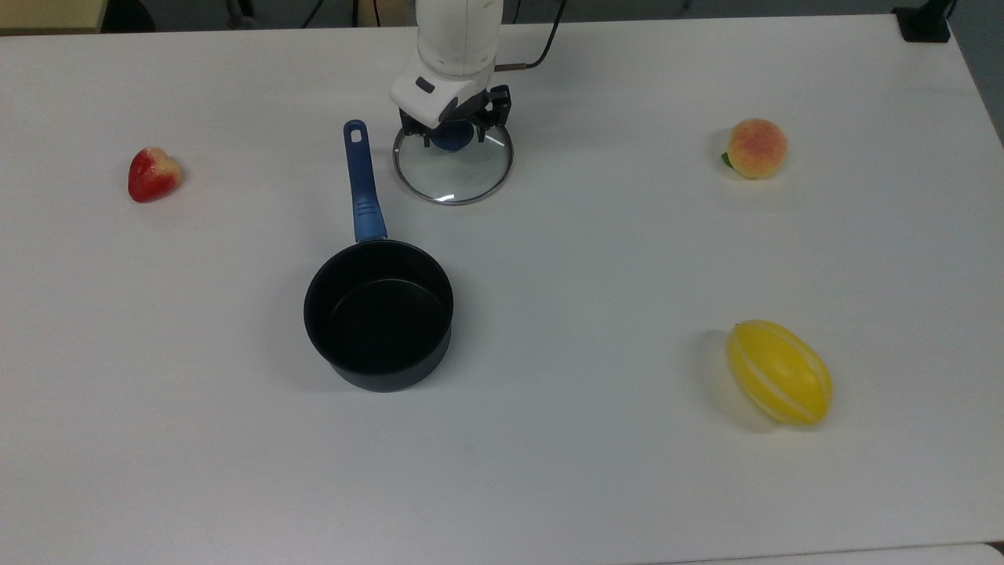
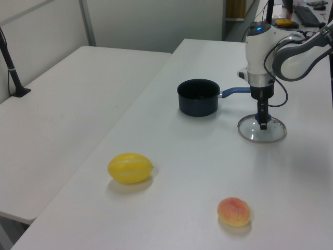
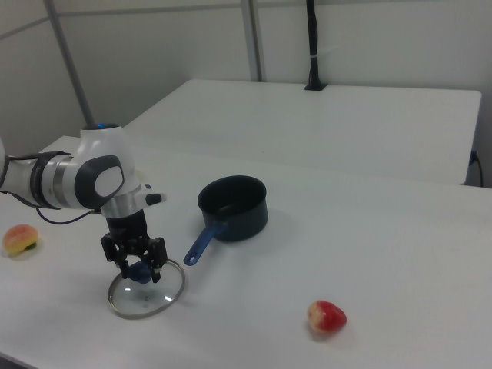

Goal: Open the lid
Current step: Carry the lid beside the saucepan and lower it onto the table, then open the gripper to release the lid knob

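The tool (image 1: 453,129) points straight down over the lid (image 1: 453,169), its fingers (image 3: 157,257) spread on either side of the blue knob (image 1: 452,138) and not clamped on it. The lid lies flat on the white counter (image 1: 596,259), directly under the tool; in the right view the fingertips reach knob height (image 3: 141,270).

The black pan (image 1: 380,314) stands uncovered, well apart from the tool toward the top view's bottom, with its blue handle (image 1: 361,184) running back up to end just beside the lid on the top view's left.

A strawberry (image 1: 153,173) sits far off on the top view's left of the tool. A peach (image 1: 755,147) sits far off on the top view's right. A yellow melon (image 1: 779,372) lies farthest from the tool, toward the top view's lower right.
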### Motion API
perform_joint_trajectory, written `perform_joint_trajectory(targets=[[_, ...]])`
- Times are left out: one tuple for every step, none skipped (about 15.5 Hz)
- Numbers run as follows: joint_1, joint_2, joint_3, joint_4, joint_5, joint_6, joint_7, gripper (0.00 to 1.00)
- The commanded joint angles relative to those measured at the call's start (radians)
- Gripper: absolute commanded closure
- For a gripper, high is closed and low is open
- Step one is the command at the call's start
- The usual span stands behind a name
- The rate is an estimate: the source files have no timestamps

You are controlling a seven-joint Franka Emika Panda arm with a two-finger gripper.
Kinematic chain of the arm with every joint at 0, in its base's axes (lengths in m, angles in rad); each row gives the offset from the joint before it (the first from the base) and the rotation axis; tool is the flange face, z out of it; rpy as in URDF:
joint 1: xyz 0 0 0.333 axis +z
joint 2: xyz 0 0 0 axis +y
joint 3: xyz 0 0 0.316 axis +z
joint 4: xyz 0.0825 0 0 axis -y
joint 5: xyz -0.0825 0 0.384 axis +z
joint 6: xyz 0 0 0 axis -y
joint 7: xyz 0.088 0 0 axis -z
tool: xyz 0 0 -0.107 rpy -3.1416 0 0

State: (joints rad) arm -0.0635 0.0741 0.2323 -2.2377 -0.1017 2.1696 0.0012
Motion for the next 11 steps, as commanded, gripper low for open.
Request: perform_joint_trajectory(targets=[[0.008, -0.016, -0.004, 0.013, -0.006, -0.020, 0.031, 0.00], [0.011, -0.019, -0.001, 0.024, -0.006, -0.039, 0.036, 0.00], [0.013, -0.020, 0.002, 0.045, -0.004, -0.072, 0.040, 0.00], [0.014, -0.019, 0.004, 0.076, -0.003, -0.114, 0.043, 0.00], [0.017, -0.022, 0.005, 0.110, 0.005, -0.149, 0.045, 0.00], [0.030, -0.028, 0.005, 0.139, 0.011, -0.181, 0.046, 0.00], [0.037, -0.036, 0.005, 0.177, 0.014, -0.218, 0.054, 0.00], [0.037, -0.039, 0.007, 0.223, 0.020, -0.261, 0.075, 0.00], [0.037, -0.039, 0.008, 0.274, 0.034, -0.308, 0.094, 0.00], [0.039, -0.039, 0.009, 0.327, 0.042, -0.341, 0.121, 0.00], [0.039, -0.040, 0.009, 0.375, 0.043, -0.368, 0.149, 0.00]])
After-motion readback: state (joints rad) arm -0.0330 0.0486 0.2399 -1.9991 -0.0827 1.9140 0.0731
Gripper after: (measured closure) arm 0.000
